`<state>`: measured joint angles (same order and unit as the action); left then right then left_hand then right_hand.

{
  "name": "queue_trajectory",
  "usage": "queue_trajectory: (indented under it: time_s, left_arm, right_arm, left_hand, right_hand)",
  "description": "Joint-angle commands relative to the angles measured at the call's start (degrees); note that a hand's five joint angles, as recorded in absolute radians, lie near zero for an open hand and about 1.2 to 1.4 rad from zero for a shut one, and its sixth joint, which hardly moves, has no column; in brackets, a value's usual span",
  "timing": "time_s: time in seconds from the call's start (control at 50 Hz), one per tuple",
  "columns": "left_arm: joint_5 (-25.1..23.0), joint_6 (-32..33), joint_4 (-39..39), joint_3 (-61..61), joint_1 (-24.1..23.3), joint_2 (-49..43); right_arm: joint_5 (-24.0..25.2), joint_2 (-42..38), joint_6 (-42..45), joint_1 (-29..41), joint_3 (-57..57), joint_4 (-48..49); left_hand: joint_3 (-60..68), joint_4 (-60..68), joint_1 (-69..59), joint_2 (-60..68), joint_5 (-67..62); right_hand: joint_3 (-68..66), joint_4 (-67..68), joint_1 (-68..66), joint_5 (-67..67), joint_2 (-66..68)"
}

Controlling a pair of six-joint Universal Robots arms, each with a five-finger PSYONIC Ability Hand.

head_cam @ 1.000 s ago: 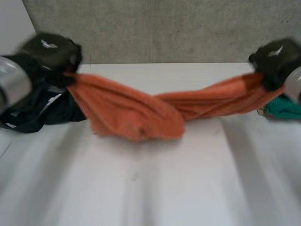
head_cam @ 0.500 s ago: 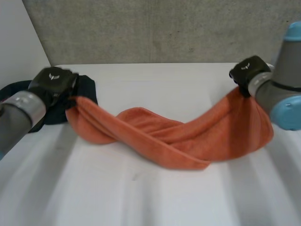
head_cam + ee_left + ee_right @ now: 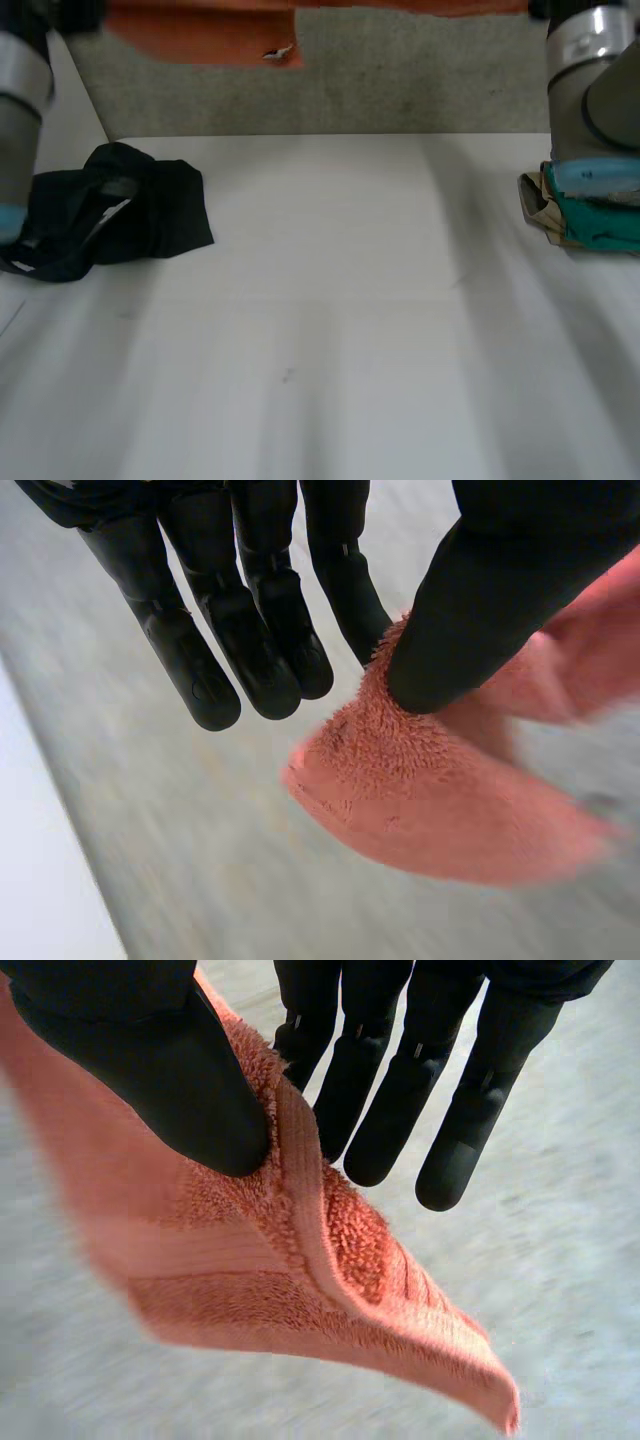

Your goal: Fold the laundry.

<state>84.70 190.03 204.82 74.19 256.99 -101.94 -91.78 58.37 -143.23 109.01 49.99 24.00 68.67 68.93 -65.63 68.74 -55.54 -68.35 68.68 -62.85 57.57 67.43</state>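
High above the tabletop [image 3: 330,330], the orange towel [image 3: 200,30] hangs spread between both arms. The left hand [image 3: 255,630] pinches one corner between thumb and fingers, and the right hand [image 3: 150,1070] grips another likewise. No fold is made yet. A black garment [image 3: 130,215] lies crumpled near the left edge, and a teal-and-tan pile [image 3: 590,215] at the right edge looks done.

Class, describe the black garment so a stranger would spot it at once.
Start at the white table and go to its side by the robot's left arm. There lies the black garment, bunched in a heap. Unlike the teal and tan pile opposite, it is black and rumpled.
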Motion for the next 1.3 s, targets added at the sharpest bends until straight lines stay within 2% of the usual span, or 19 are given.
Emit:
queue_trajectory:
  time_s: [0.02, 0.18, 0.22, 0.24, 0.28, 0.36, 0.46, 0.5, 0.64, 0.76, 0.92, 1.02, 1.04, 1.06, 1.1, 1.18, 1.2, 1.24, 1.3]
  left_arm:
    - [-4.97, 2.62, -6.71, 25.08, -3.24, 6.57]
    - [-9.02, 9.92, -9.69, 42.88, -8.25, 8.86]
    - [-9.99, 11.23, -11.97, 43.76, -10.00, 9.13]
    - [-11.04, 12.63, -14.77, 43.42, -11.23, 9.56]
    - [-11.83, 13.52, -18.03, 42.10, -11.77, 10.62]
    - [-12.63, 14.06, -23.93, 35.34, -9.58, 12.29]
    - [-11.84, 10.37, -25.52, 24.80, -4.31, 12.47]
    - [-11.31, 5.99, -24.56, 19.52, -2.55, 11.24]
    - [-12.19, -4.05, -23.93, 3.61, -1.22, -2.37]
    - [-15.70, -2.91, -32.45, -8.69, -3.68, -15.64]
    - [-20.18, 1.75, -40.01, -15.91, -7.64, -27.69]
    - [-22.90, 3.07, -44.85, -16.53, -9.04, -29.89]
    - [-23.78, 3.16, -45.55, -16.62, -9.13, -29.98]
    - [-25.10, 3.68, -46.17, -17.14, -9.13, -30.07]
    - [-25.46, 4.12, -46.00, -17.93, -9.05, -29.90]
    - [-18.45, 5.26, -41.09, -21.71, -8.17, -29.11]
    - [-13.47, 5.70, -37.86, -22.93, -7.91, -28.32]
    - [-8.43, 5.79, -33.63, -23.91, -7.64, -27.00]
    - [-2.70, 5.97, -23.26, -24.44, -7.64, -23.49]
  right_arm:
    - [3.62, 2.71, -1.26, 1.29, 11.87, -8.35]
    - [5.12, 4.82, -1.18, 2.26, 21.46, -8.35]
    - [5.29, 5.00, -1.09, 2.61, 22.43, -8.26]
    - [5.56, 5.17, -0.83, 3.04, 23.13, -8.09]
    - [5.82, 5.44, -0.56, 3.31, 23.66, -7.83]
    - [7.14, 7.02, -0.30, 3.93, 24.19, -7.30]
    - [10.82, 11.23, -0.74, 4.10, 25.24, -6.16]
    - [13.90, 14.22, -1.44, 4.10, 26.21, -5.28]
    - [24.18, 24.94, -5.83, 4.54, 30.60, -2.73]
    - [28.93, 32.67, -12.23, 4.72, 32.19, -1.59]
    - [30.61, 37.78, -19.28, 3.93, 31.22, -0.09]
    - [30.87, 37.08, -20.60, 1.03, 31.05, -0.18]
    - [31.05, 36.56, -20.51, 0.51, 31.05, -0.18]
    - [31.22, 35.25, -20.25, 0.07, 30.87, -0.18]
    - [31.05, 33.49, -19.73, -0.38, 30.61, -0.18]
    - [30.26, 28.04, -16.83, -1.70, 28.85, -0.97]
    - [29.13, 25.59, -14.91, -1.87, 27.46, -1.49]
    - [27.72, 22.94, -12.88, -1.87, 25.70, -1.84]
    - [21.84, 17.14, -8.92, -1.52, 19.73, -2.46]
  left_hand:
    - [11.33, 11.07, -14.37, 11.26, -14.46]
    - [11.01, 10.76, -14.05, 10.95, -14.15]
    - [-2.71, -2.96, -0.33, -2.78, -0.43]
    - [-19.77, -20.02, 16.73, -19.84, 16.63]
    - [-35.01, -35.27, 31.97, -35.08, 31.88]
    - [-50.20, -50.45, 47.16, -50.27, 47.06]
    - [-52.74, -53.00, 49.70, -52.81, 49.61]
    - [-53.08, -53.33, 50.04, -53.15, 49.94]
    - [-52.07, -52.32, 49.03, -52.14, 48.93]
    - [-52.40, -52.66, 49.36, -52.47, 49.27]
    - [-51.40, -51.66, 48.36, -51.47, 48.27]
    - [-29.92, -30.18, 26.88, -29.99, 26.79]
    - [-18.04, -18.30, 15.00, -18.11, 14.91]
    - [8.39, 8.13, -11.43, 8.32, -11.52]
    - [11.33, 11.07, -14.37, 11.26, -14.46]
    - [11.33, 11.07, -14.37, 11.26, -14.46]
    - [11.33, 11.07, -14.37, 11.26, -14.46]
    - [11.33, 11.07, -14.37, 11.26, -14.46]
    - [11.33, 11.07, -14.37, 11.26, -14.46]
  right_hand:
    - [-11.65, 11.32, -17.15, 12.43, 12.57]
    - [-11.65, 11.32, -17.15, 12.43, 12.57]
    - [-11.65, 11.32, -17.15, 12.43, 12.57]
    - [-11.65, 11.32, -17.15, 12.43, 12.57]
    - [-11.65, 11.32, -17.15, 12.43, 12.57]
    - [-11.65, 11.32, -17.15, 12.43, 12.57]
    - [-11.65, 11.32, -17.15, 12.43, 12.57]
    - [-11.65, 11.32, -17.15, 12.43, 12.57]
    - [-11.65, 11.32, -17.15, 12.43, 12.57]
    - [-11.65, 11.32, -17.15, 12.43, 12.57]
    - [-11.65, 11.32, -17.15, 12.43, 12.57]
    - [-11.65, 11.32, -17.15, 12.43, 12.57]
    - [-11.65, 11.32, -17.15, 12.43, 12.57]
    - [-11.65, 11.32, -17.15, 12.43, 12.57]
    - [-11.65, 11.32, -17.15, 12.43, 12.57]
    - [-11.65, 11.32, -17.15, 12.43, 12.57]
    - [-11.65, 11.32, -17.15, 12.43, 12.57]
    - [-11.65, 11.32, -17.15, 12.43, 12.57]
    - [-11.65, 11.32, -17.15, 12.43, 12.57]
